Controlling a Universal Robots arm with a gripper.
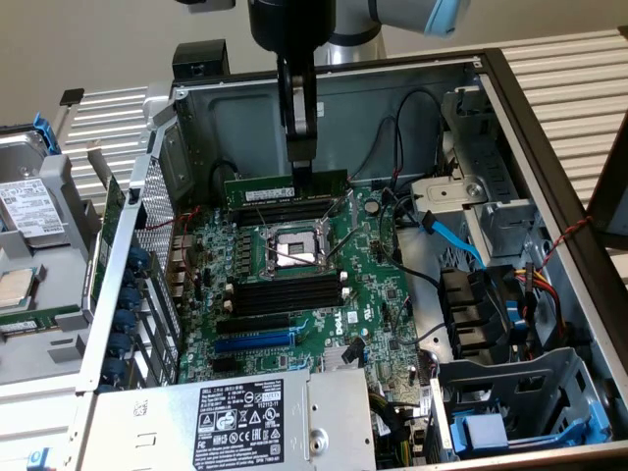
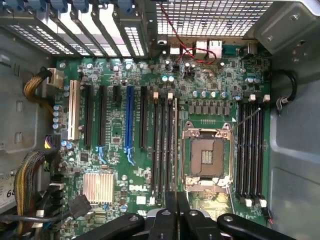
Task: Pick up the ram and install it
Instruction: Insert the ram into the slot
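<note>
Exterior view: pinches long, thin dark-green ram mid-length by top edge with black metal gripper, upright over far black memory slots. Probably light, stiff, fragile; best gripped by edges.

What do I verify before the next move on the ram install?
1. Grip: ok, gripper shut on the ram near mid-length.
2. Attitude: ok, ram on edge, level, parallel to the memory slots.
3. Position: ok, over the slots beside the CPU socket.
4. Which slot it lines up with: cannot tell.
5. Seated: cannot tell; its lower edge is at slot height.
</note>
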